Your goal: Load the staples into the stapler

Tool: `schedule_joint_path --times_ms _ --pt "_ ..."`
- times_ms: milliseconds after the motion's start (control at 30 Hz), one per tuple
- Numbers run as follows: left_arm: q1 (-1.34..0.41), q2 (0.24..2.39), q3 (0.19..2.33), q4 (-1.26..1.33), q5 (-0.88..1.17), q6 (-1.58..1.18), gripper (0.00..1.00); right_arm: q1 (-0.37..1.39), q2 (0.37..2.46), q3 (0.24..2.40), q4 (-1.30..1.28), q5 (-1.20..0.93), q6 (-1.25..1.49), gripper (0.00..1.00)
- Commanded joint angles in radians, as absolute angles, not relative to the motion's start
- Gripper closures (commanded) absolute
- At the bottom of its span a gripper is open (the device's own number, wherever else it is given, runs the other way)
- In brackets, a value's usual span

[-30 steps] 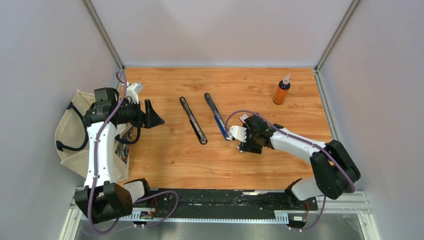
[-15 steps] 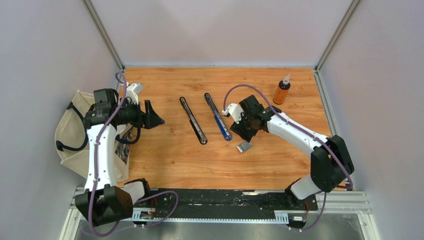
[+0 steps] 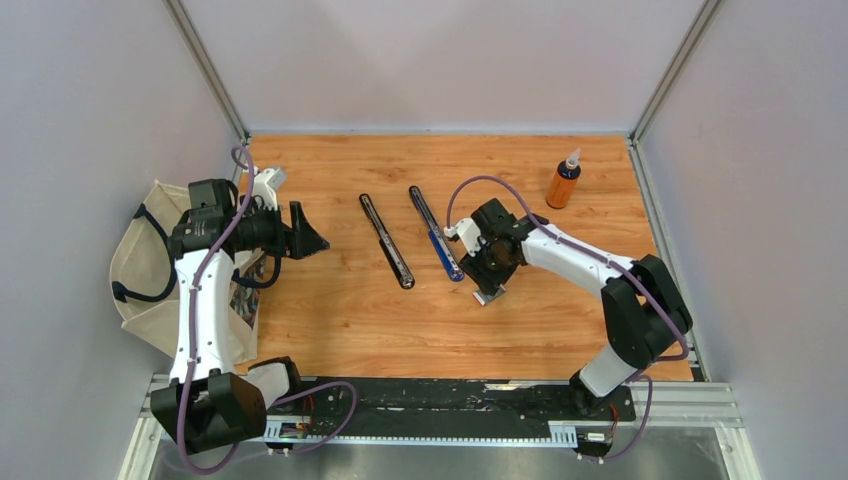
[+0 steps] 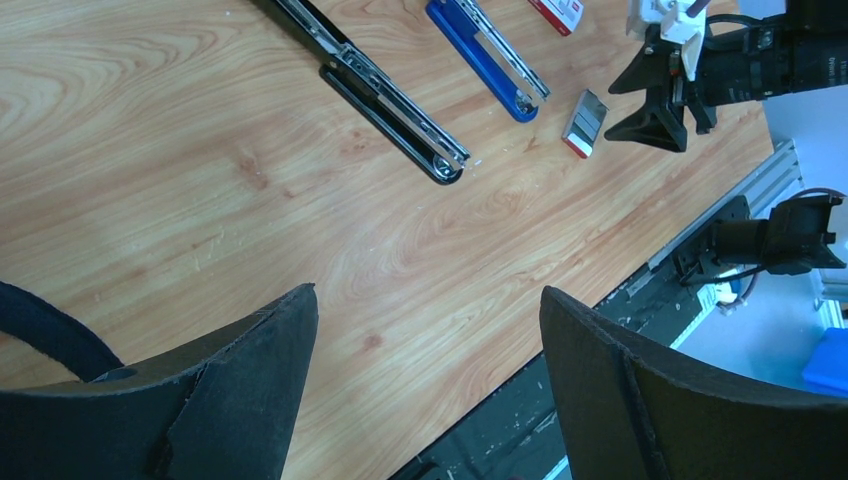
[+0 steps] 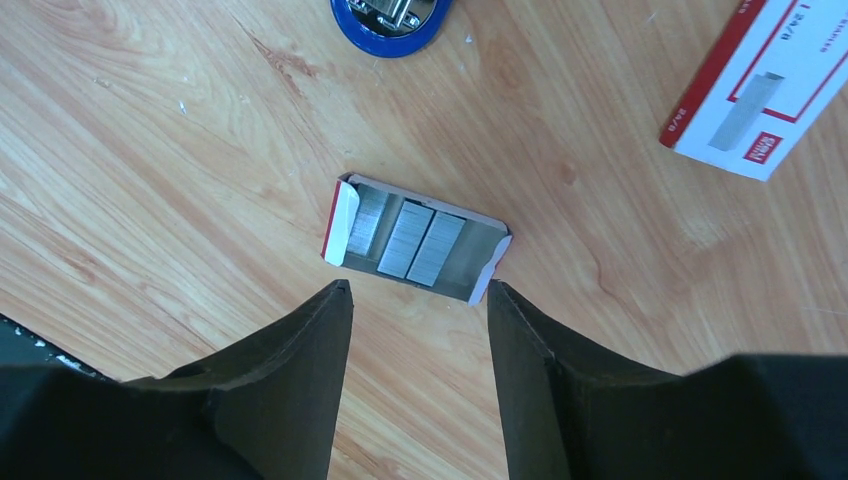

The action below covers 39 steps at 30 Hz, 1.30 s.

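Observation:
The staples lie in a small open cardboard tray [image 5: 415, 240] [image 3: 489, 294] [image 4: 584, 124], silvery strips side by side. The box's white sleeve with a red label [image 5: 770, 85] [image 4: 556, 12] lies just beyond it. My right gripper [image 5: 418, 288] [image 3: 487, 275] hangs open right over the tray's near side, with nothing between its fingers. A blue stapler [image 3: 436, 246] [image 4: 486, 58] lies opened flat just left of the tray, its tip [image 5: 388, 20] close by. A black stapler [image 3: 386, 240] [image 4: 385, 100] lies parallel, further left. My left gripper [image 4: 428, 290] [image 3: 312, 240] is wide open over bare wood at the left.
An orange bottle [image 3: 563, 183] stands at the back right. A cream cloth bag [image 3: 140, 270] hangs off the table's left edge behind the left arm. Grey walls close three sides, and a black rail [image 3: 450, 400] runs along the near edge.
My right gripper rose away from the staple tray, leaving it on the wood, then came back down over it with its jaws narrower. The left arm has not moved.

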<state>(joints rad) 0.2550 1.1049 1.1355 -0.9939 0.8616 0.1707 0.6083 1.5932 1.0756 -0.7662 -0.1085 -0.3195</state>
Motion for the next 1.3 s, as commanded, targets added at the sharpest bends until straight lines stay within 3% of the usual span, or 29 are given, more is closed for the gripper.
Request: schedule_joint_path --times_ms 0,200,1267 --pt "0.261 1.089 1.132 -0.963 0.87 0.172 0.11 0.614 1.626 1.075 -0.747 -0.138 -0.291 0.45" --pt "0.261 1.085 1.126 -0.957 0.87 0.166 0.11 0.614 1.646 1.074 -0.735 -0.14 -0.29 0.5" --pt "0.262 1.081 1.112 -0.94 0.868 0.156 0.1 0.615 1.718 1.08 -0.707 -0.086 -0.278 0.55"
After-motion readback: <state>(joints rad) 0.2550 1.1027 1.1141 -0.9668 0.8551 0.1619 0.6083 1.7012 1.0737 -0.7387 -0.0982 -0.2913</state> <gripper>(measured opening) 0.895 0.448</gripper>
